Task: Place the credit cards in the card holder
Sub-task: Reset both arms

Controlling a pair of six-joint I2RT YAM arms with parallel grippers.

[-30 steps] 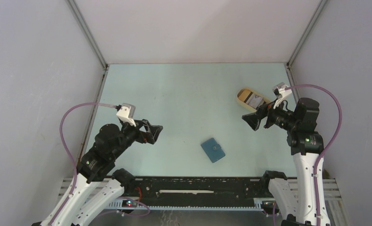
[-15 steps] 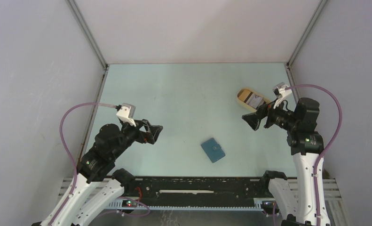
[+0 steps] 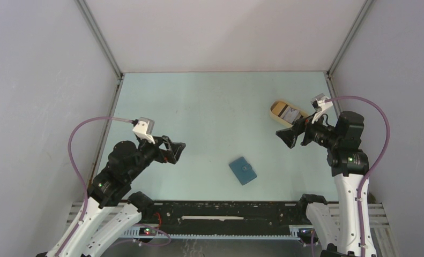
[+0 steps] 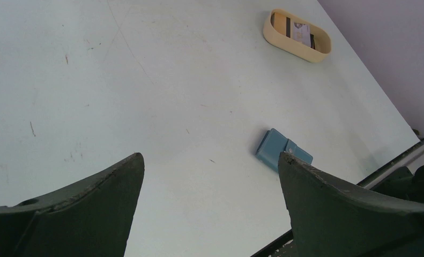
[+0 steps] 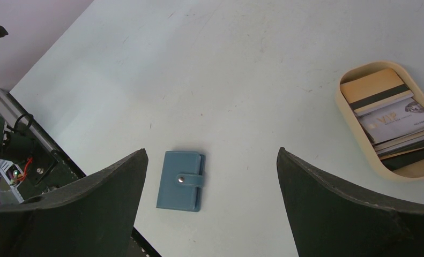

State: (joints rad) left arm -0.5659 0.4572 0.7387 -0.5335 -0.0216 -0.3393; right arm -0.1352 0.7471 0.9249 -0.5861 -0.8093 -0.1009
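The card holder (image 3: 243, 170) is a small teal-blue wallet, folded shut with its snap tab fastened, lying flat near the table's front middle; it also shows as the card holder (image 5: 180, 180) and card holder (image 4: 281, 149). The credit cards (image 5: 394, 119) lie stacked in a tan oval tray (image 3: 282, 106) at the right, whitish-grey and tan with dark stripes; credit cards (image 4: 298, 32) show there too. My left gripper (image 3: 175, 150) hangs open above the table, left of the holder. My right gripper (image 3: 285, 136) hangs open just in front of the tray. Neither holds anything.
The tan tray (image 5: 344, 111) sits close to the right wall (image 3: 392, 64). A black rail (image 3: 225, 214) runs along the table's front edge between the arm bases. Grey walls close in the left, back and right sides.
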